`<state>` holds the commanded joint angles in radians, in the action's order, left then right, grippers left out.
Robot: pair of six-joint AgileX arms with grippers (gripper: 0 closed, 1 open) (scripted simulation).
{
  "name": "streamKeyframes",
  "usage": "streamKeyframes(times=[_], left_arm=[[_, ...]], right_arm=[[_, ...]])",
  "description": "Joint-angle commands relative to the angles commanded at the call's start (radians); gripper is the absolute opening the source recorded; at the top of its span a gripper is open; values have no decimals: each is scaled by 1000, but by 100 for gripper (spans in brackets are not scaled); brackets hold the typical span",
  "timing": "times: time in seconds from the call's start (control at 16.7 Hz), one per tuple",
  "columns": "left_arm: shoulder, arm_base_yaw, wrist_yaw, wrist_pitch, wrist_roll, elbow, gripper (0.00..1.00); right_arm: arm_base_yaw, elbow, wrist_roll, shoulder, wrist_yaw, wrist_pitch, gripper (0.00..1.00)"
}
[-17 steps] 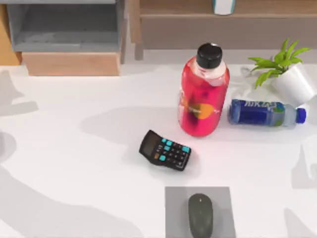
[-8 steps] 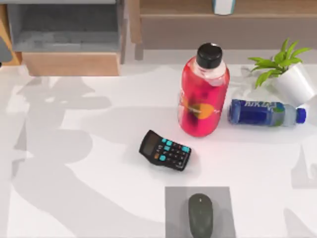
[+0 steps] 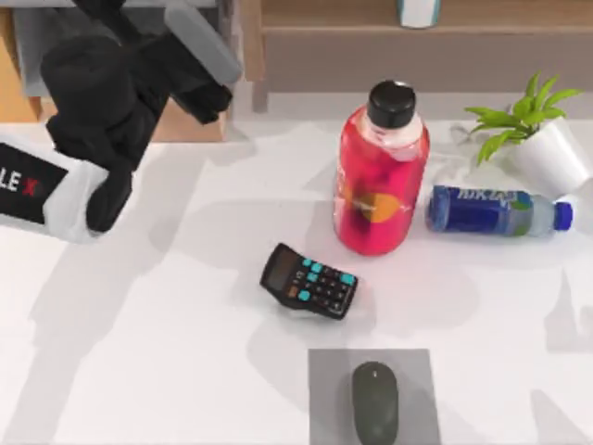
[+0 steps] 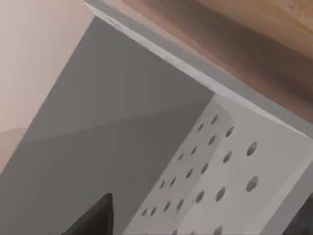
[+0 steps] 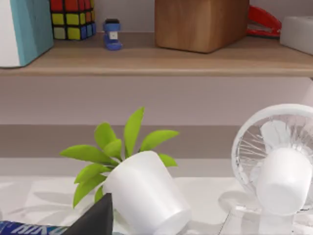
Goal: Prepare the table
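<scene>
Judging by the table spanning the frame with bottles, calculator and mouse scattered, tidying seems barely begun; the left gripper hovers upper left near the shelf unit, finger state untellable.

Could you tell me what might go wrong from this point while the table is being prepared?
The left arm's tool sits close against the grey compartment of the shelf unit at the table's far left, so a careless move may strike the wood frame. The tall red bottle stands upright next to the lying blue bottle and the tilted plant pot; bumping one could topple or roll the others.
</scene>
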<state>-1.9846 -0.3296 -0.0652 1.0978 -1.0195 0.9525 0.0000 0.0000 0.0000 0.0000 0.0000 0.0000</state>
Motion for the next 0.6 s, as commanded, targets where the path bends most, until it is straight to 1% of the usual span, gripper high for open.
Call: streamKeyframes(times=[0.12,0.3,0.42,0.6], left_arm=[[7,-123,-107,-42,126,67,100],[-16,-267,-267,-121,320,228,100],[-60,-342,-367,-187,448,355,100],[-165,-424,-495,-302,628,555,100]], right_arm=[[0,0,0,0,0,0,100],[0,0,0,0,0,0,100],[0,0,0,0,0,0,100],[0,0,0,0,0,0,100]])
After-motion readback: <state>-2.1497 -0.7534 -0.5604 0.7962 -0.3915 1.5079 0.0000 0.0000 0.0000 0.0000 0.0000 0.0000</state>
